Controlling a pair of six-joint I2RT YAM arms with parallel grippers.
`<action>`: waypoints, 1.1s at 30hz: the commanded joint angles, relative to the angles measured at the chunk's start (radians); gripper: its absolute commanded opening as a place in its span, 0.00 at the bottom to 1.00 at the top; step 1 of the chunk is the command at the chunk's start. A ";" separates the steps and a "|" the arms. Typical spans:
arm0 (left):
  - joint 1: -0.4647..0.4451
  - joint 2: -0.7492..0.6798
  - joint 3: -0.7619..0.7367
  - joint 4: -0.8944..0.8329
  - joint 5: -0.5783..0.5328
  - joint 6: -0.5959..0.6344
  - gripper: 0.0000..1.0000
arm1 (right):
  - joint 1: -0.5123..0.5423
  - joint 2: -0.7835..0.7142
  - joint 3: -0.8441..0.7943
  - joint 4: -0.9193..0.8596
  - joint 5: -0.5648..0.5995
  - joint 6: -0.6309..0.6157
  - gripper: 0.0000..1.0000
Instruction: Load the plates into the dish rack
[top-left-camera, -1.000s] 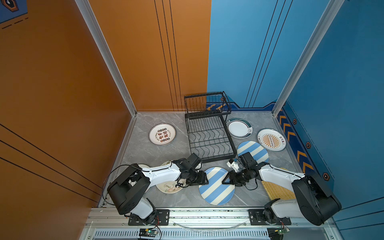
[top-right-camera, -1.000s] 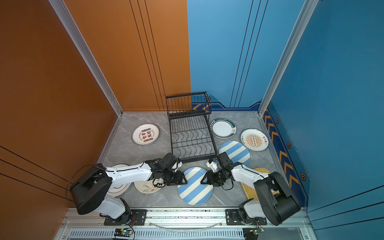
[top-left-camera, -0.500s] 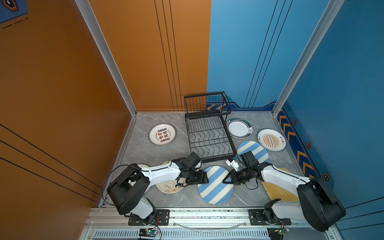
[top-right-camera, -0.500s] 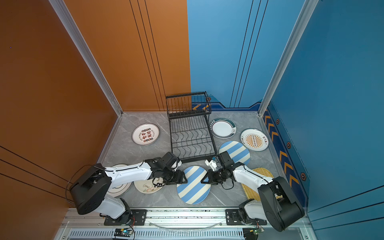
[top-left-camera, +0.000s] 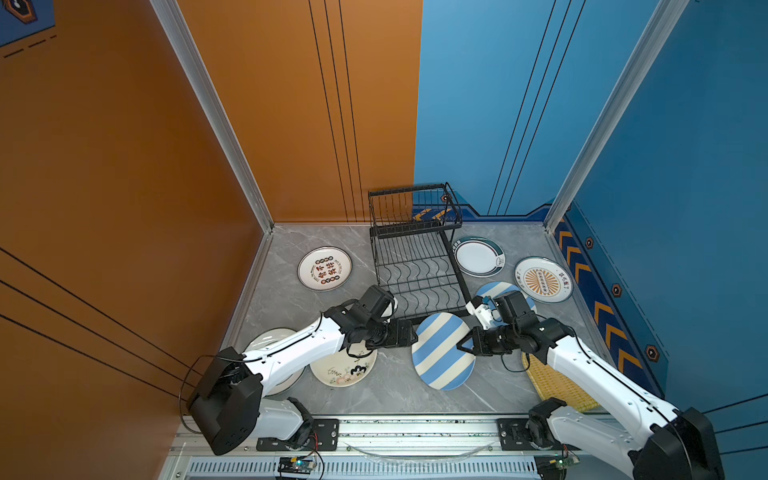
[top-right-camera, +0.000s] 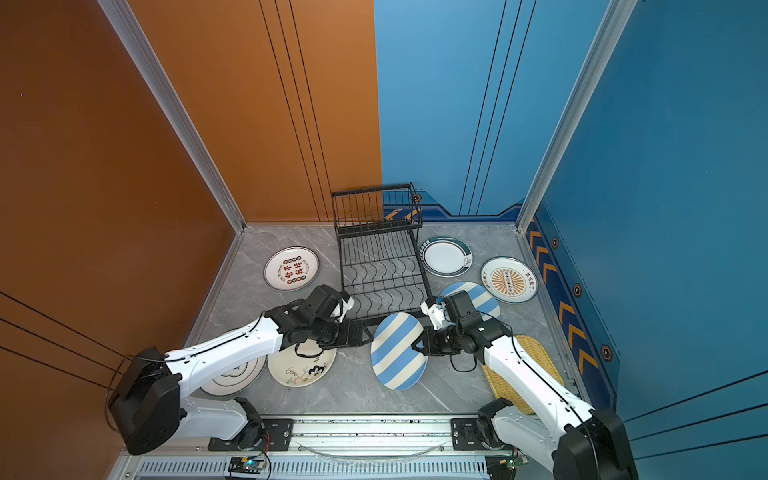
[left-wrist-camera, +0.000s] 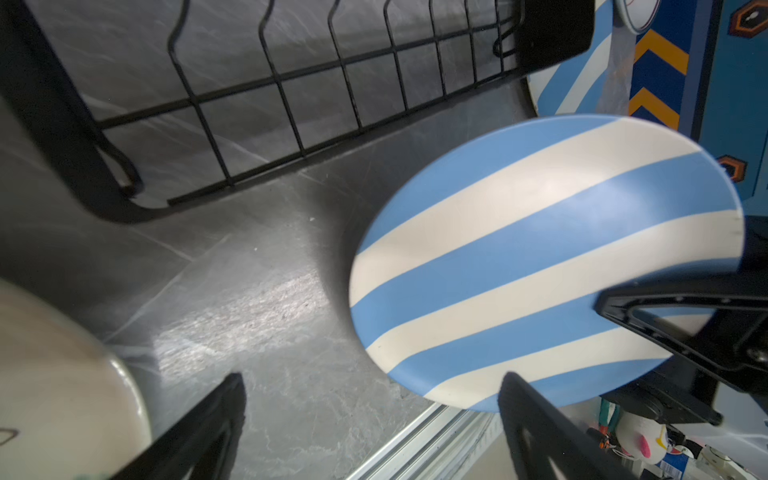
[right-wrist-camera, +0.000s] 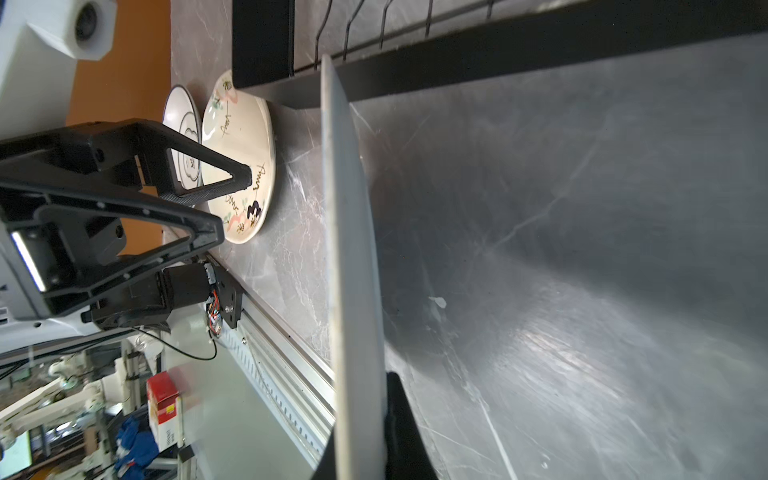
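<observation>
Right gripper (top-left-camera: 460, 347) is clamped on the 3 o'clock rim of the blue-and-cream striped round plate (top-left-camera: 439, 353), tilted up at 6 o'clock of the black wire dish rack (top-left-camera: 415, 270); upright slotting is judged next.

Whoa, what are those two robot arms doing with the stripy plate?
The right gripper is clamped on the rim of a blue-and-cream striped plate, holding it tilted up just in front of the black dish rack. The left gripper is open beside the plate, not touching it. Nothing is in the rack yet; the other plates lie flat around it.
</observation>
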 joint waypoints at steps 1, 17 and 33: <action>0.057 -0.027 0.031 -0.067 -0.004 0.049 0.98 | -0.004 -0.053 0.124 -0.124 0.146 0.022 0.00; 0.246 -0.051 0.085 -0.099 0.064 0.123 1.00 | 0.002 0.173 0.782 -0.153 0.589 -0.077 0.00; 0.294 -0.066 0.084 -0.078 0.103 0.155 0.98 | -0.029 0.547 1.227 0.068 0.768 -0.322 0.00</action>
